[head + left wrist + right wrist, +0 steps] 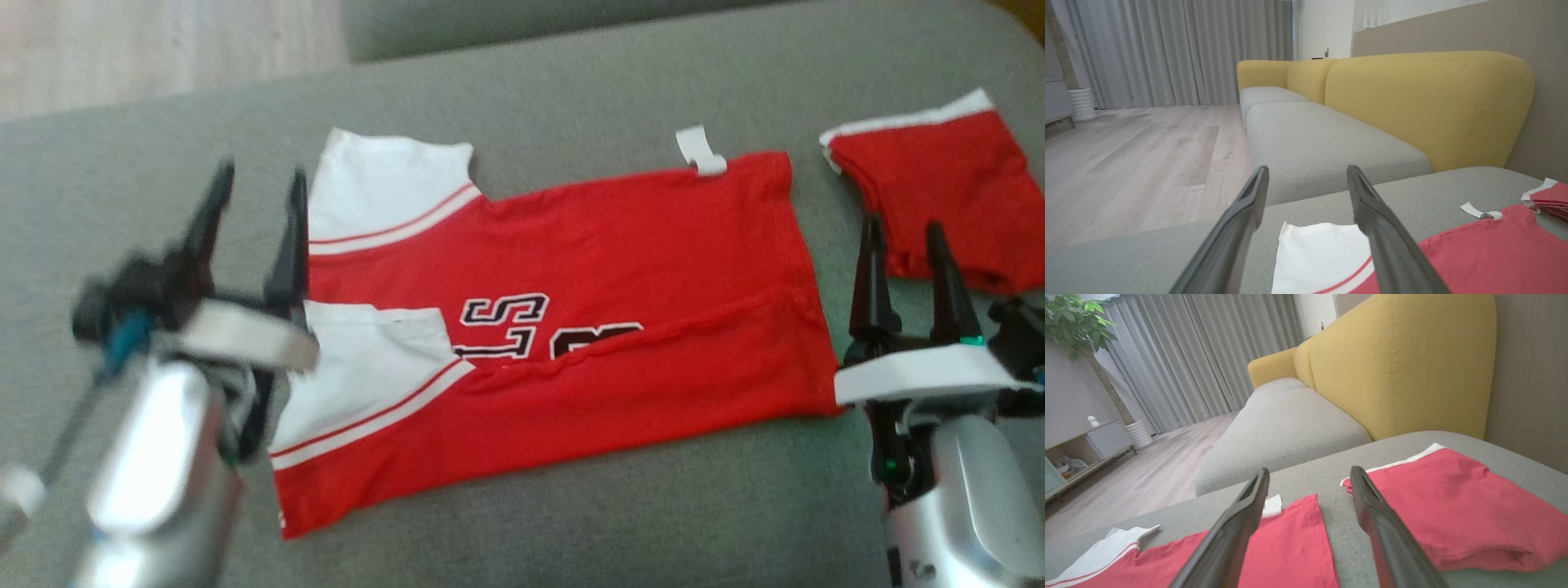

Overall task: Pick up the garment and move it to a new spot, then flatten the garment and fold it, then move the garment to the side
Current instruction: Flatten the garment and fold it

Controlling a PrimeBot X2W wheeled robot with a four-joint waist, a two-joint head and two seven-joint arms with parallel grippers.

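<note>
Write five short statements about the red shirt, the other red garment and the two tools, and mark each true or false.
1. The red shirt lies spread on the grey cushion. True.
2. The left tool is shut on the shirt. False: it is open and holds nothing.
3. A second red garment lies apart from the shirt, on the robot's right. True.
4. The right tool grips the shirt's hem. False: it is open and empty.
5. The shirt's sleeves are black. False: they are white with red stripes.
</note>
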